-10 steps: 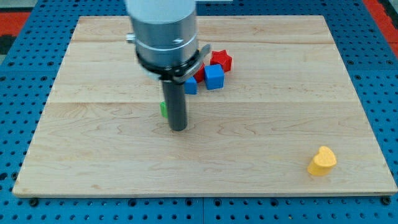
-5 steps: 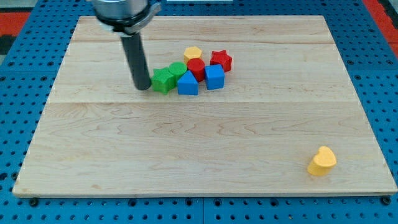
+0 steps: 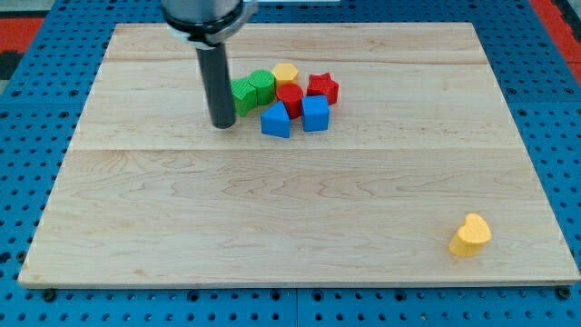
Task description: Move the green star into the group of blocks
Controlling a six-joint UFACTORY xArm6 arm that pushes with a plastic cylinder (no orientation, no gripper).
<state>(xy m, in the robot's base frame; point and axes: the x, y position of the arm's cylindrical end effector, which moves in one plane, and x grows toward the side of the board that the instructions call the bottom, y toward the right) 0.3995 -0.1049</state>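
My tip (image 3: 223, 123) rests on the wooden board at the left side of a cluster of blocks. The green star (image 3: 243, 95) lies just to the tip's upper right, partly hidden by the rod, and touches a second green block (image 3: 262, 84). The cluster also holds a yellow block (image 3: 286, 74), a red star (image 3: 322, 87), a red block (image 3: 290, 98), a blue cube (image 3: 314, 113) and a blue block (image 3: 275, 120). The green star sits at the cluster's left edge.
A yellow heart-shaped block (image 3: 470, 235) lies alone near the board's bottom right corner. The wooden board (image 3: 300, 218) sits on a blue perforated table. The arm's grey body (image 3: 203, 14) hangs over the top left of the cluster.
The green star and its green neighbour moved up and right, closer against the yellow and red blocks. My tip shifted left and farther back, out of the centre.
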